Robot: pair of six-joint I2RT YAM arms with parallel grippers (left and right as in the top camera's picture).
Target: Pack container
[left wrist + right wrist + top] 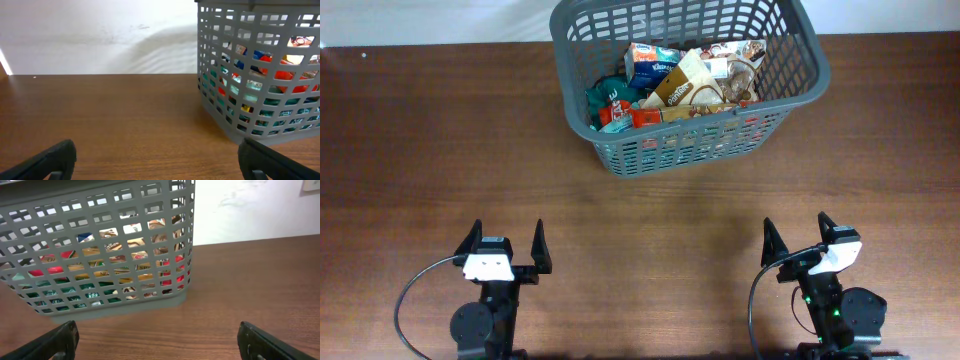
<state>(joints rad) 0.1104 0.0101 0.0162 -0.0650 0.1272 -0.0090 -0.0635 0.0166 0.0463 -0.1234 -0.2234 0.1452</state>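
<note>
Standing at upper centre of the overhead frame, the container [790, 110] holds a heap of grocery packets [680, 85], so packing is judged largely done. The left gripper [506, 236], lower left, and right gripper [797, 228], lower right, gape wide and empty, well apart from it; apparently parked. Lattice walls mask the lower packets, labels are illegible, and both wrist views crop the container.

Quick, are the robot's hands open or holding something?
Left gripper: open, holding nothing.
Right gripper: open, holding nothing.
</note>
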